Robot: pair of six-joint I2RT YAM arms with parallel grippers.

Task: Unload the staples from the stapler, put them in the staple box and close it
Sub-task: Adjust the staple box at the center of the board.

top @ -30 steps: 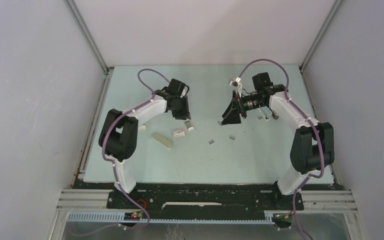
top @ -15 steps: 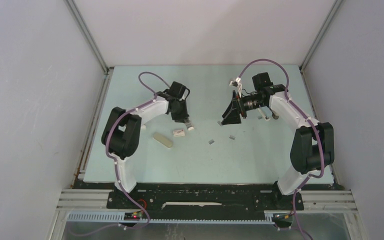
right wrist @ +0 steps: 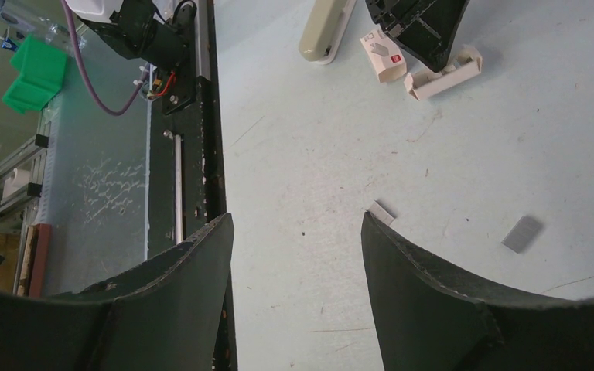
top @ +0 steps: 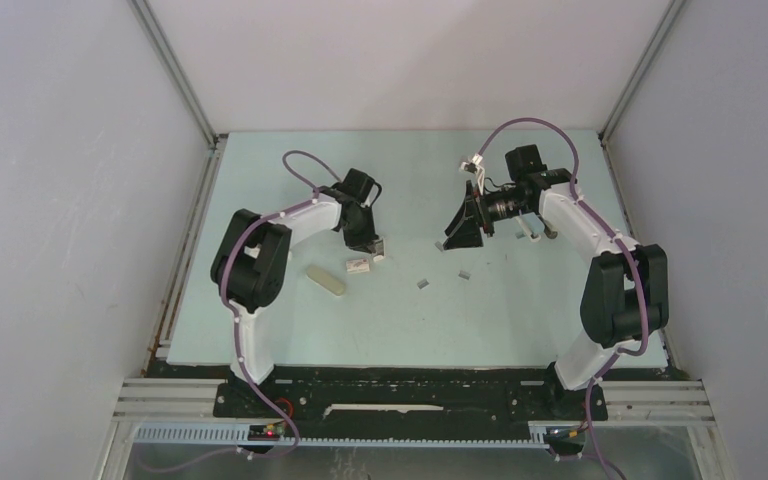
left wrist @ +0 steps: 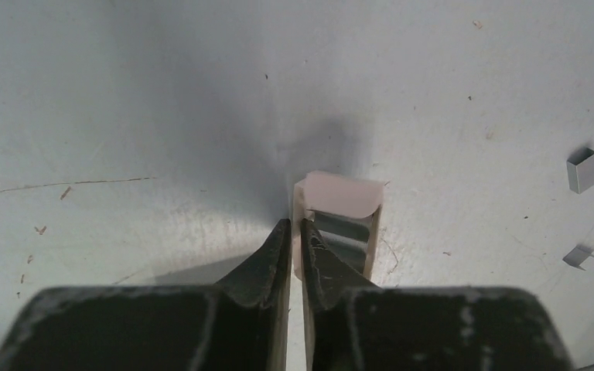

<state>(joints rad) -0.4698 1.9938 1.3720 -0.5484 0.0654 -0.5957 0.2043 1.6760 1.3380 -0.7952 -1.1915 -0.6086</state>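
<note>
The beige stapler [top: 325,280] lies shut on the table left of centre; it also shows in the right wrist view [right wrist: 326,31]. Three loose grey staples [top: 422,284] [top: 464,273] lie near the middle, and two show in the left wrist view [left wrist: 582,170] and the right wrist view [right wrist: 522,233]. My left gripper [top: 375,245] [left wrist: 295,226] is shut on the left wall of a small white open tray [left wrist: 339,195] holding grey ribbed strips [left wrist: 344,232]. My right gripper [top: 455,238] [right wrist: 298,220] is open and empty, held above the table just behind the staples.
A small white labelled box [top: 358,265] [right wrist: 383,58] lies between the stapler and the tray [right wrist: 445,73]. White walls enclose the table at the back and sides. The black base rail [right wrist: 201,154] runs along the near edge.
My left gripper has moved down and forward onto the small tray, and its arm has swung a little right. The right arm, stapler and loose staples have not moved.
</note>
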